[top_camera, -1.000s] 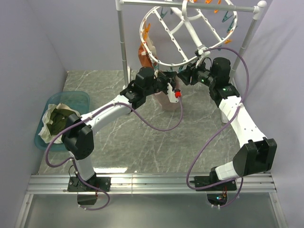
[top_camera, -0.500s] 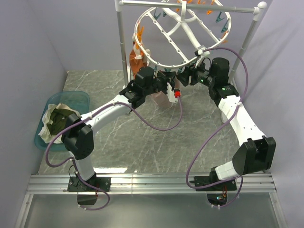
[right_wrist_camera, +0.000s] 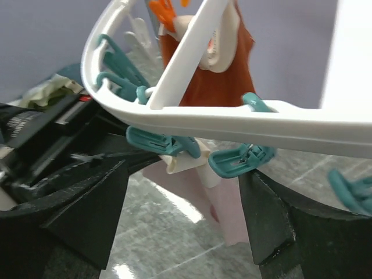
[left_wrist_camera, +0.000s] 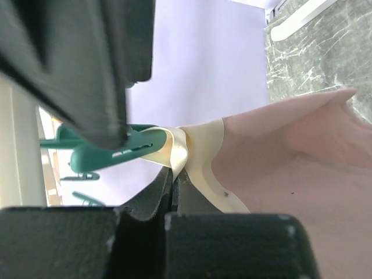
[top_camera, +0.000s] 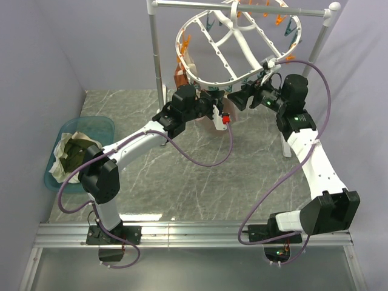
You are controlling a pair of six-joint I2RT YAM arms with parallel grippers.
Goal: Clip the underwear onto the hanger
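Waistband of underwear [left_wrist_camera: 290, 174] apparently nipped in teal peg [right_wrist_camera: 160, 141] on near rim of hanger [right_wrist_camera: 232, 119], left gripper [left_wrist_camera: 173, 186] clamped on it at peg, right gripper [right_wrist_camera: 183, 203] spread apart under rim; pending: check bite, release, maybe second corner.

The white oval hanger [top_camera: 242, 42] hangs tilted from a white rail [top_camera: 200, 5], with orange and teal pegs along its rim. 2 arms meet just below its lower rim: the left gripper [top_camera: 218, 110] from the left, the right gripper [top_camera: 235, 97] from the right, close together. Their fingers are too small here to read. The pale underwear [top_camera: 213, 127] shows just under the left gripper. A rust-orange garment [top_camera: 180, 73] hangs behind the rim's left side. On the marbled surface [top_camera: 182, 182], far left, a teal bin [top_camera: 91, 121] holds olive-green cloth [top_camera: 76, 151].
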